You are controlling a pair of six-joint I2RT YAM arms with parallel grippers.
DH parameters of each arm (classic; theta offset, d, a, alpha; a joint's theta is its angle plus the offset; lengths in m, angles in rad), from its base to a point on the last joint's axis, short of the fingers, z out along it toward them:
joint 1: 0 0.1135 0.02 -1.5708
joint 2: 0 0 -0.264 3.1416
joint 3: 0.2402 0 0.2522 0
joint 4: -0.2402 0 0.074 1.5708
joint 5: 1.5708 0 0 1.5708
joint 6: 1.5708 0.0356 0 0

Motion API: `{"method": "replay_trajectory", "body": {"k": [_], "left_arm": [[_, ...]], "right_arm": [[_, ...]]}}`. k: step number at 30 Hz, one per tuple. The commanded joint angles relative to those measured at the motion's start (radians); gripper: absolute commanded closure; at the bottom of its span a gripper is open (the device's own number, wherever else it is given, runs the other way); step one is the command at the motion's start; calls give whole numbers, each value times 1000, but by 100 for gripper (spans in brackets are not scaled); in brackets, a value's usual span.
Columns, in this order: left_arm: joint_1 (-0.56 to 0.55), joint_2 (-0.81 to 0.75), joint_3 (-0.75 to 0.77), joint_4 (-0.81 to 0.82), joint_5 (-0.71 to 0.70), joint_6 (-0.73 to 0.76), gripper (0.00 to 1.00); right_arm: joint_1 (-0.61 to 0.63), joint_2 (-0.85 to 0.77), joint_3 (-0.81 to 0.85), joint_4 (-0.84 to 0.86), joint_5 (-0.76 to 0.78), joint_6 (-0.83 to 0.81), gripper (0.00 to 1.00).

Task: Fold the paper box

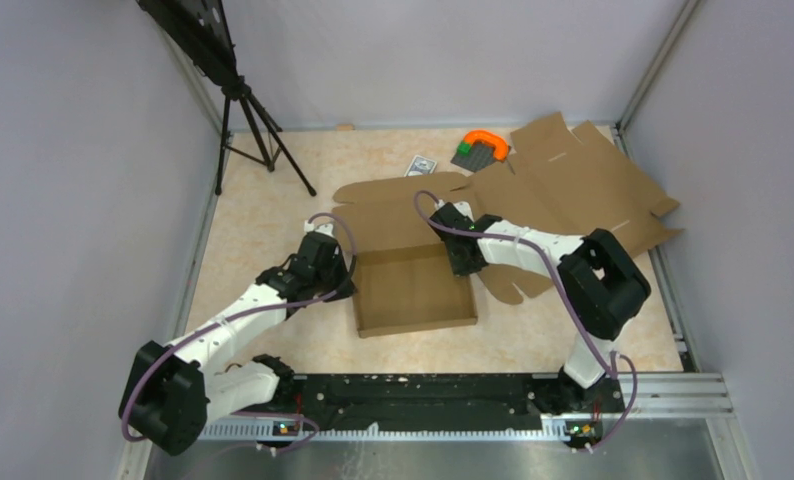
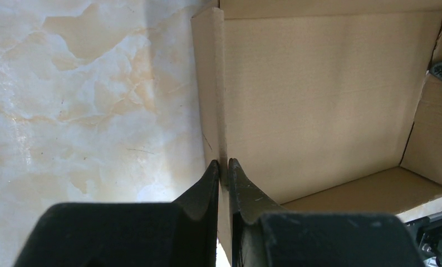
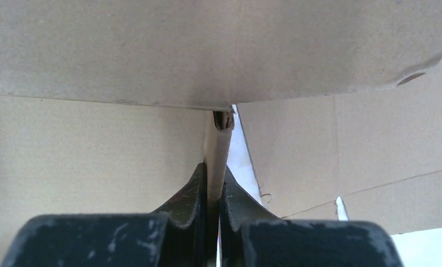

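Observation:
The paper box (image 1: 413, 290) stands in the middle of the table as a shallow brown tray, with its lid flap (image 1: 398, 200) spread flat behind it. My left gripper (image 1: 351, 283) is shut on the box's left wall (image 2: 210, 83), one finger outside and one inside (image 2: 224, 165). My right gripper (image 1: 466, 262) is shut on the upright right wall (image 3: 217, 144), which runs up between its fingertips (image 3: 214, 169). The box floor (image 2: 313, 94) shows bare in the left wrist view. A raised panel (image 3: 207, 50) fills the top of the right wrist view.
A second flat cardboard blank (image 1: 583, 190) lies at the back right, partly under my right arm. An orange and grey tool (image 1: 481, 148) and a small card pack (image 1: 422, 165) sit at the back. A black tripod (image 1: 253, 120) stands back left. Grey walls enclose the table.

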Motion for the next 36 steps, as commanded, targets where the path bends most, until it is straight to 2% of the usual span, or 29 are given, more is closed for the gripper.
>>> {"method": "replay_trajectory", "body": {"k": [1,2,4,7,9,16,17,18,21,24,27,30,32,36], "left_arm": [[3,0,32,4,-37,9,91],[2,2,33,4,-38,9,91],[2,3,33,4,-38,10,91],[1,8,36,4,-40,9,91],[1,13,39,4,-45,11,91],[-4,21,53,-16,-67,19,91],[-4,23,57,-26,-71,22,90],[-5,27,65,-39,-72,28,83],[-10,49,103,-93,-90,44,55],[-14,66,132,-130,-113,59,41],[-22,110,175,-156,-152,75,36],[-46,175,232,-194,-203,86,37],[-67,221,264,-215,-232,88,38],[-109,281,280,-225,-252,72,40]], "right_arm": [[3,1,13,-38,20,-48,100],[3,-2,13,-34,15,-45,99],[3,-12,13,-22,1,-44,87],[3,-26,12,-7,-37,-36,63],[3,-44,5,8,-75,-34,51],[6,-124,-32,-20,-115,-18,31],[9,-140,-41,-30,-107,-9,22],[13,-153,-48,-40,-97,0,20],[34,-184,-70,-72,-58,26,19],[45,-199,-95,-75,-41,51,24],[60,-199,-110,-63,-35,80,27],[76,-194,-105,-69,-6,115,30],[84,-184,-98,-84,21,141,39],[104,-165,-94,-112,63,170,41]]}}
